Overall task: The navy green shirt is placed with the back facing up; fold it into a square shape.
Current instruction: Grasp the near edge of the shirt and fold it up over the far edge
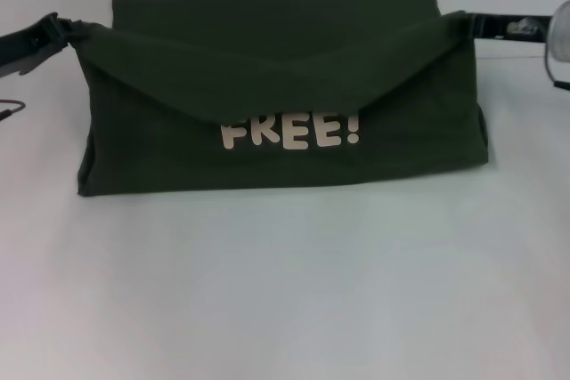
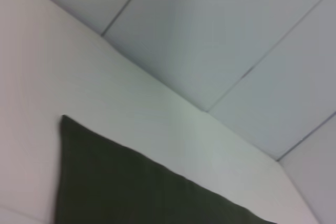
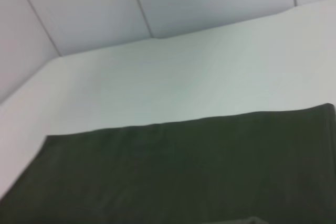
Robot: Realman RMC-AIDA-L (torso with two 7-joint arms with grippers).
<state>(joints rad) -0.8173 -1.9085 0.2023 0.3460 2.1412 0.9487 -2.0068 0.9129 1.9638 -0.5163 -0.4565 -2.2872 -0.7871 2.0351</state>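
navy green shirt (image 1: 285,86) — long axis left-right, lettering upright

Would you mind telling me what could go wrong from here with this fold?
The left end effector and right end effector hold the navy green shirt by its upper corners, and the fabric between them sags into a V over the FREE! lettering. Laid down like that, the fold may crease or land skewed. If one corner slips free, that side would likely collapse unevenly onto the white table.

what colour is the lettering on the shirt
Cream, on the dark olive-green shirt; the lettering reads "FREE!" and shows best in the head view.
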